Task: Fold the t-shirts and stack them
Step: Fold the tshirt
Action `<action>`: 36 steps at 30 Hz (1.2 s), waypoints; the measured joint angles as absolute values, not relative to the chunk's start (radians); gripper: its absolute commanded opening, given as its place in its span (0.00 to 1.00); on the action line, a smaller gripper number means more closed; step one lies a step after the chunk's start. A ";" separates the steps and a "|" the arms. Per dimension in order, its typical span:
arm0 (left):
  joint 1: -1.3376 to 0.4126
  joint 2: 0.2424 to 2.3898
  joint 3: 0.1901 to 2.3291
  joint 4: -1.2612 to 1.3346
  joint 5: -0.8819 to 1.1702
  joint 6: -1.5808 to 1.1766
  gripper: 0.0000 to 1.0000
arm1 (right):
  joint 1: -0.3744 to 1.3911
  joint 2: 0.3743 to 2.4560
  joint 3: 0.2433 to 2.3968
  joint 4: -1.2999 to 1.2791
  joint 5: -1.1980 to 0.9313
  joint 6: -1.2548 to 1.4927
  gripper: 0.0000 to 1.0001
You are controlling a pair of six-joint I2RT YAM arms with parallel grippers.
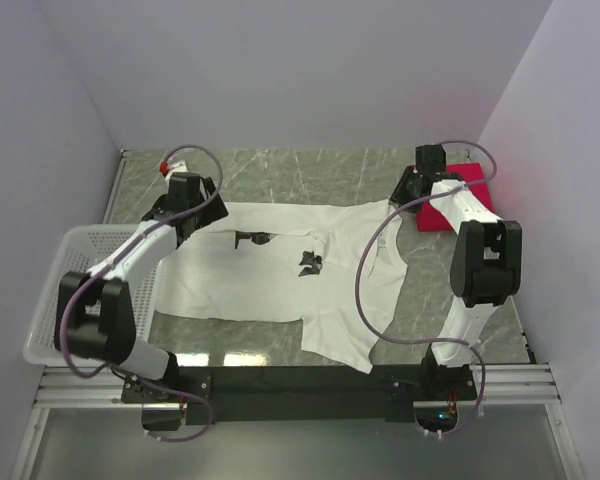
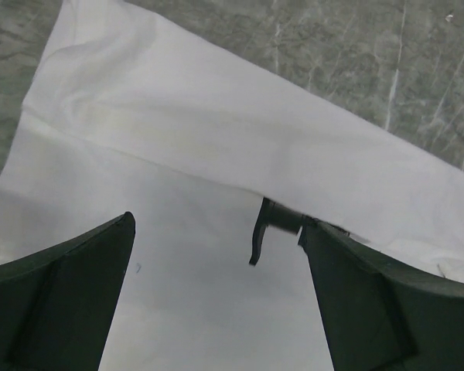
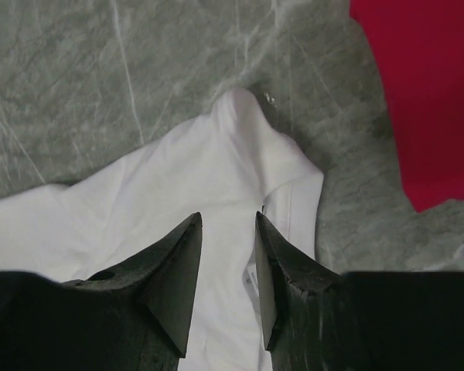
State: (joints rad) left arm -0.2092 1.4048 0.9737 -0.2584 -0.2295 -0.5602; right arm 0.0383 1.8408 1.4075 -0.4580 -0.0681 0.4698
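A white t-shirt (image 1: 280,285) with small black print (image 1: 310,262) lies spread on the marble table, its far edge folded over. My left gripper (image 1: 198,210) hovers over its far left part, jaws wide open and empty; the left wrist view shows white cloth (image 2: 178,116) and a bit of print (image 2: 261,232) below the gripper (image 2: 216,220). My right gripper (image 1: 406,195) is over the shirt's far right corner. In the right wrist view its jaws (image 3: 228,216) stand a little apart above the cloth (image 3: 178,193), holding nothing. The folded red t-shirt (image 1: 450,212) lies at the far right (image 3: 425,93).
A white mesh basket (image 1: 55,290) stands at the left table edge, partly under the left arm. Walls close in the table at the back and both sides. Purple cables loop off both arms, the right one over the shirt's right part.
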 measured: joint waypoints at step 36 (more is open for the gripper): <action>-0.139 1.966 1.300 -0.253 -0.207 -0.600 0.98 | -0.041 2.131 1.487 -0.247 -0.187 0.751 0.23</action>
State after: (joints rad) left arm -0.1390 1.9656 1.2999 -0.2535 -0.2073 -0.5999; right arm -0.0406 2.1311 1.4872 -0.2470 -0.1871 0.7506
